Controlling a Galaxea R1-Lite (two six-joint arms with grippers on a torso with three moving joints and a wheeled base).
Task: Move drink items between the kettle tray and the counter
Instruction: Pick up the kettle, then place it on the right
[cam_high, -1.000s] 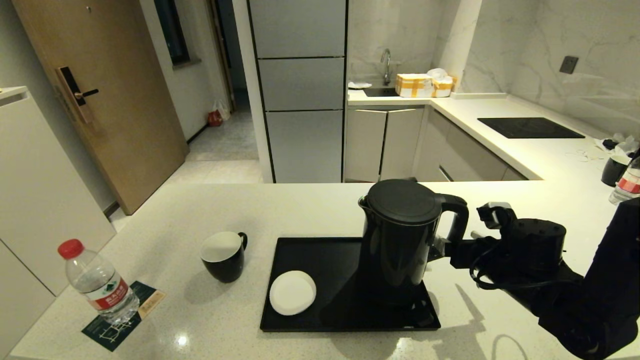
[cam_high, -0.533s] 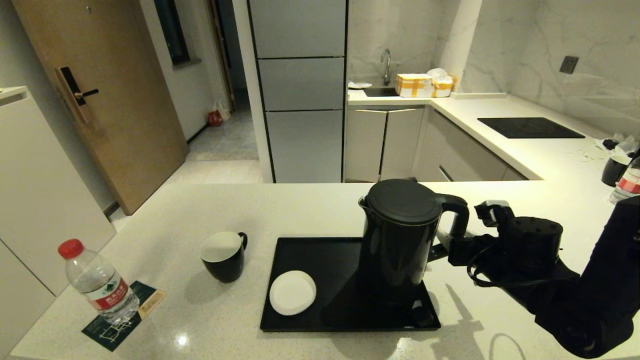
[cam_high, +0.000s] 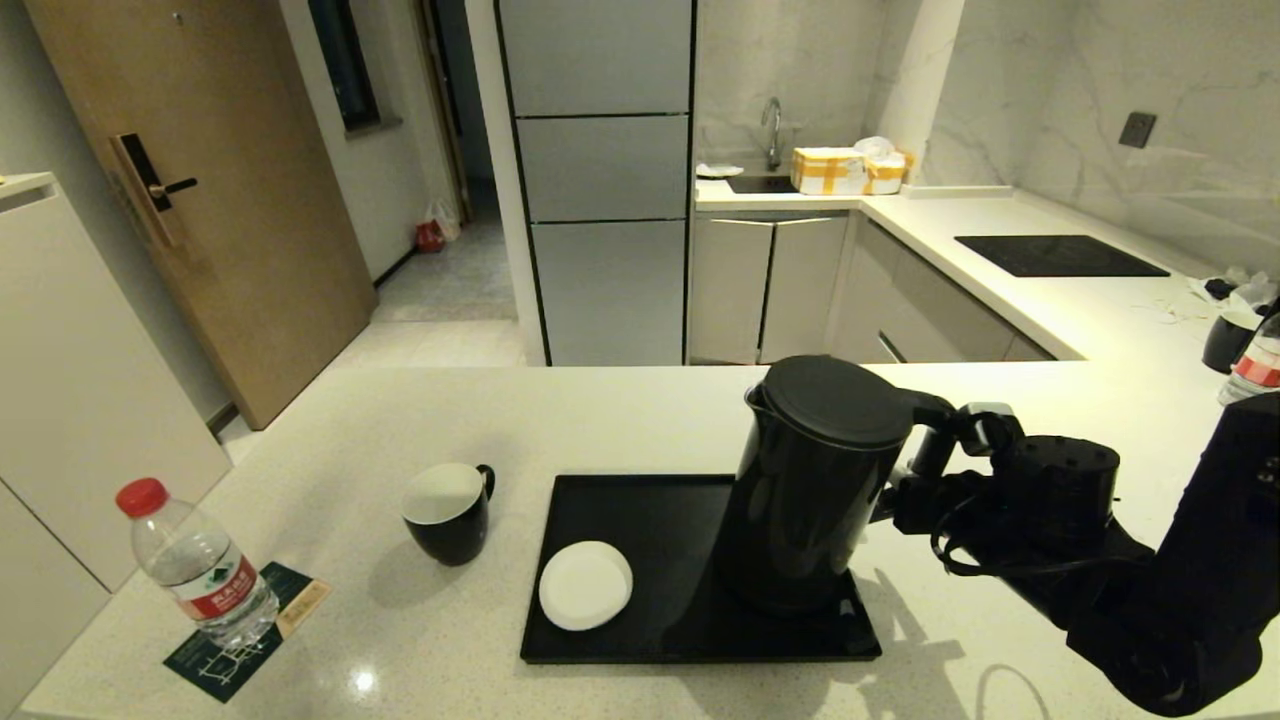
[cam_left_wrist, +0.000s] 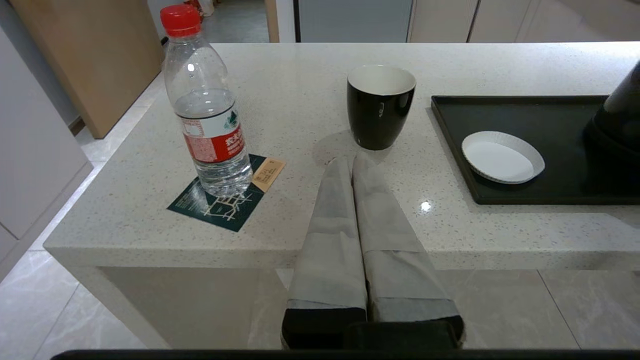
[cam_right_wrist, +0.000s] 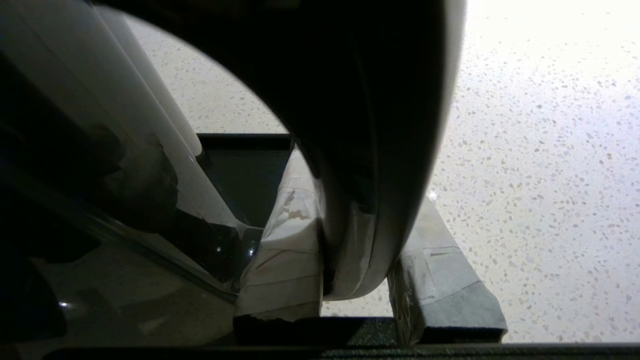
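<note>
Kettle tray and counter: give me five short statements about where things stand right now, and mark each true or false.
1. The right gripper is closed on the kettle by its handle. True.
2. The kettle stands perfectly upright. False: it leans, its top tipped toward the right gripper.
3. The white saucer lies on the kettle tray. True.
4. The mug is on the tray. False: it stands on the counter, left of the tray.
5. The bottle lies on its side. False: it stands upright on a dark green leaflet.
</note>
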